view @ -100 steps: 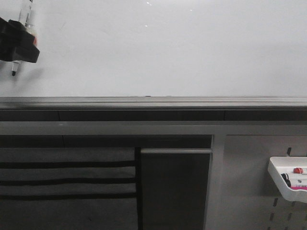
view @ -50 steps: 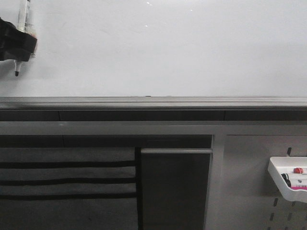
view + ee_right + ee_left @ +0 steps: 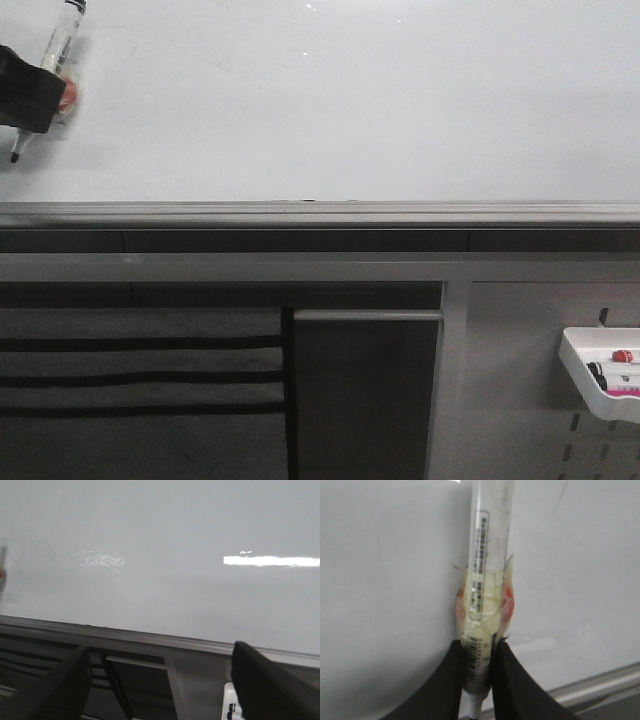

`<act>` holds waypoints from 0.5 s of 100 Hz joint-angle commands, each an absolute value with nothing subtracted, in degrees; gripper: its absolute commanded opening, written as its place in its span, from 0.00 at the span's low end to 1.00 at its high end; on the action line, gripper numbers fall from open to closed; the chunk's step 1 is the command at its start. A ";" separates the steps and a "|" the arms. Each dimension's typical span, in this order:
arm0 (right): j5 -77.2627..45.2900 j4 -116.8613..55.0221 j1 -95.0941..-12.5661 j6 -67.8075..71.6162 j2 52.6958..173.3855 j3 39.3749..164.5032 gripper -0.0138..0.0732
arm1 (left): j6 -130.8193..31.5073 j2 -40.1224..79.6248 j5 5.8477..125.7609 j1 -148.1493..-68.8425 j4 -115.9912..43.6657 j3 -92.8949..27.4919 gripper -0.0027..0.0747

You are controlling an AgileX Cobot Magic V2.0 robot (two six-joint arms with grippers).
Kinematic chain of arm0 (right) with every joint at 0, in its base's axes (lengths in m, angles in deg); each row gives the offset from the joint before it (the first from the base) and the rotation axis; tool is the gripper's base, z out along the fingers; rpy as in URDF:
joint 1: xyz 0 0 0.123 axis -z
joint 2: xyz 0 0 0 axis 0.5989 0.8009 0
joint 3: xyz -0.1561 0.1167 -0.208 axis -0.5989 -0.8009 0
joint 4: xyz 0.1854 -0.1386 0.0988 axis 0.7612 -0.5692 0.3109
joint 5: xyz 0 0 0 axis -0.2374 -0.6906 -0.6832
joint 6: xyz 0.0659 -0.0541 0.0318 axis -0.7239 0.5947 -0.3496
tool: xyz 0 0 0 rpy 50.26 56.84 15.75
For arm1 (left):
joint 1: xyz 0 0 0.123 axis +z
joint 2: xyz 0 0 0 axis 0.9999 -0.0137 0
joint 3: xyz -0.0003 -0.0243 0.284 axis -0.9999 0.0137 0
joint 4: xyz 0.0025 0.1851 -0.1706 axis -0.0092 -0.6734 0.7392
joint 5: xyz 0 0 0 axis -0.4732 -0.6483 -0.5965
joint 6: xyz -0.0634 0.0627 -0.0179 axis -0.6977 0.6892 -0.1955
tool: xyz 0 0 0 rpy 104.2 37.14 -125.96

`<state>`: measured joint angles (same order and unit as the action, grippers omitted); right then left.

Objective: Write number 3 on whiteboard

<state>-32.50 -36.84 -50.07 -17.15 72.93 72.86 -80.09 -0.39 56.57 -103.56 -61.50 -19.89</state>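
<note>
**A:** What are you looking at on the left?

**B:** You are seeing the left gripper (image 3: 28, 95) at the far left edge of the front view, clamping a clear-barrelled marker (image 3: 48, 78). The marker is leaning, its top tilting right and its dark tip pointing down and left, lying against or just in front of the whiteboard (image 3: 350, 100); contact cannot be told. In the left wrist view the two black fingers (image 3: 512, 680) are pinching the marker (image 3: 485, 580) from both sides, just below a wrap of yellowish tape with red patches.

**A:** And the digit?

**B:** No ink stroke of the number 3 is showing. The whiteboard is filling the upper half of your front view, glossy, with a grey rail (image 3: 320, 212) running along its lower edge.

**A:** The other arm?

**B:** The right gripper (image 3: 162, 682) is appearing only in its own wrist view, its fingers (image 3: 60, 685) spreading wide with nothing between them, facing the whiteboard (image 3: 165, 550).

**A:** Anything else?

**B:** A white tray (image 3: 600, 375) is hanging on a grey perforated panel (image 3: 520, 400) at lower right, holding small items too tiny to name.
</note>
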 commanded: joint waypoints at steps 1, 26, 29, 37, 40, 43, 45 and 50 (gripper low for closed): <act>-32.93 -34.59 -50.08 -16.68 75.88 78.11 0.76 | -80.05 5.07 61.61 -104.33 -64.59 -23.95 0.01; -52.22 -19.79 -50.21 3.54 89.44 90.08 0.76 | -60.19 13.02 96.31 -112.30 -59.99 -32.85 0.01; -54.44 -16.54 -50.21 8.13 91.16 91.42 0.76 | -56.59 13.37 99.39 -113.36 -57.45 -33.65 0.01; -60.73 -9.31 -50.21 18.85 96.38 94.11 0.76 | -46.96 13.62 107.35 -116.38 -49.12 -35.61 0.01; -62.35 -6.87 -50.21 21.52 98.21 94.99 0.76 | -45.02 13.62 110.44 -117.32 -46.69 -36.36 0.01; -63.75 -5.56 -50.21 23.77 100.07 96.05 0.76 | -43.49 13.50 112.38 -118.26 -44.64 -36.82 0.01; -64.53 -4.96 -50.21 25.29 101.44 96.46 0.76 | -42.44 13.50 113.61 -118.98 -43.40 -37.16 0.01; -66.12 -4.22 -50.21 28.36 104.34 98.06 0.76 | -40.97 13.50 115.02 -120.69 -41.62 -37.55 0.01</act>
